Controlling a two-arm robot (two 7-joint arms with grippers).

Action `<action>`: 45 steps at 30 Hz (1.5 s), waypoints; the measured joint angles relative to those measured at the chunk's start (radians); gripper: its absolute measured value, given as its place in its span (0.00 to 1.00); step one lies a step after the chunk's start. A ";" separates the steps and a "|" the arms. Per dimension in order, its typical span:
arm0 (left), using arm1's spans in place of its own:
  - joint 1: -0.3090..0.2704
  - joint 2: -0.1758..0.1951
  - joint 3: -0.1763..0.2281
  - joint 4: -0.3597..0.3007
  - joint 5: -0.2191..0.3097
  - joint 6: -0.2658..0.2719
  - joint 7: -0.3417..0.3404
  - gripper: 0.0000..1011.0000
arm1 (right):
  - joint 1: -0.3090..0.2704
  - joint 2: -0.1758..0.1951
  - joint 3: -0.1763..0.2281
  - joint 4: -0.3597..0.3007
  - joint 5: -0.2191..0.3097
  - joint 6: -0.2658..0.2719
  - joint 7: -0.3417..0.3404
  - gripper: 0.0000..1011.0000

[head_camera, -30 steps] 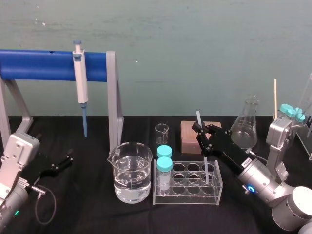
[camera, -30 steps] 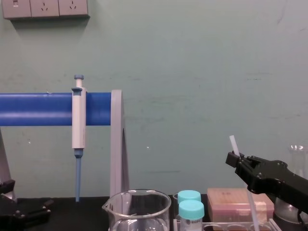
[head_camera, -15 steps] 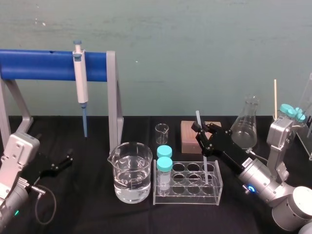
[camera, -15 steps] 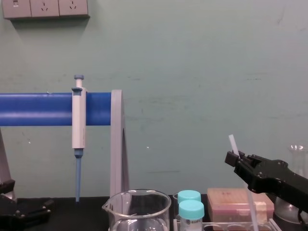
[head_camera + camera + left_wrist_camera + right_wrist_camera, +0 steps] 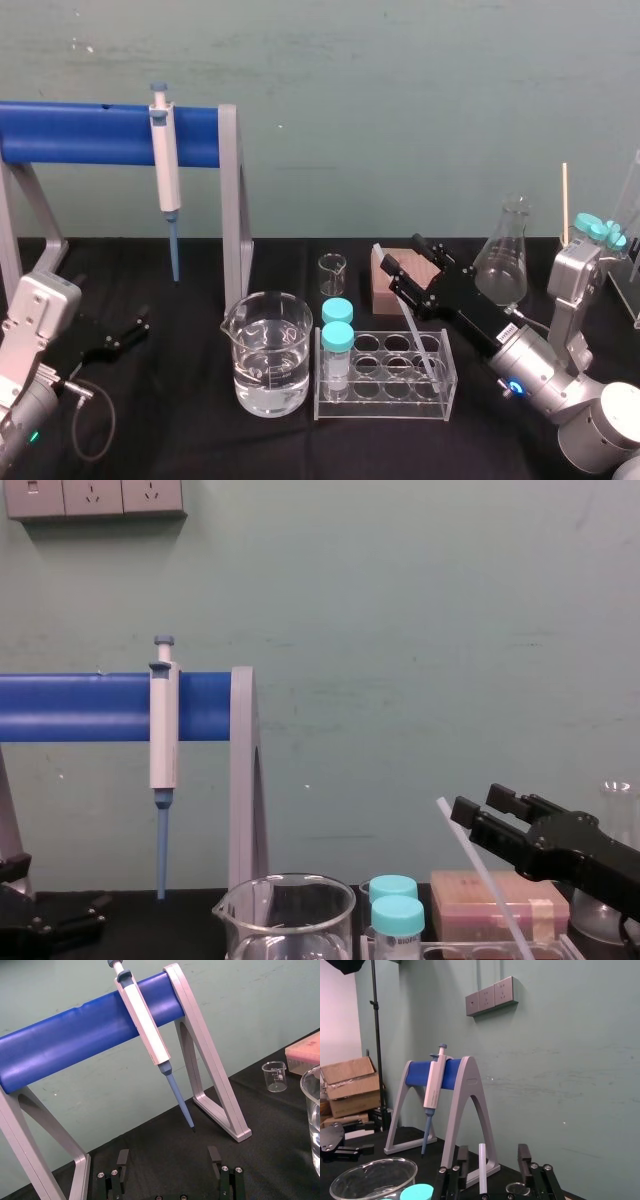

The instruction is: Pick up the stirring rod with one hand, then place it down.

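The stirring rod (image 5: 482, 1170) is being propped in the clear tube rack (image 5: 385, 378). Its lower end is seated in a right-hand cell, and its long axis is tilted so the top points up and toward the robot's left, in front of the brown block (image 5: 395, 285). It is being flanked, not clamped, by the right gripper (image 5: 400, 255), whose fingers are spread wide. A second ago they were closed on it and it stood nearly upright. Teal-capped tubes (image 5: 337, 335) and the beaker (image 5: 265, 355) are standing further left. The left gripper (image 5: 125, 335) is being kept parked, spread wide, at the table's left.

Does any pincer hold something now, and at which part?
Nothing is held: the right pincer stands open around the leaning rod, and the left pincer rests open aside.
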 joint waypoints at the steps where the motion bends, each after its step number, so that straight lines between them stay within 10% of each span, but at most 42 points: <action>1: 0.000 0.000 0.000 0.000 0.000 0.000 0.000 0.99 | 0.000 0.000 0.000 0.000 0.000 0.000 0.000 0.60; 15: 0.000 0.000 0.000 0.000 0.000 0.000 0.000 0.99 | 0.000 0.000 0.000 0.000 0.000 0.000 0.001 0.99; 26: 0.000 0.000 0.000 0.000 0.000 0.000 0.000 0.99 | -0.001 0.000 0.000 -0.002 -0.001 0.000 0.000 0.99; 39: 0.000 0.000 0.000 0.000 0.000 0.000 0.000 0.99 | -0.093 0.011 0.060 -0.220 -0.054 -0.006 -0.171 0.99; 45: 0.000 0.000 0.000 0.000 0.000 0.000 0.000 0.99 | -0.143 0.009 0.110 -0.306 -0.053 0.119 -0.286 0.99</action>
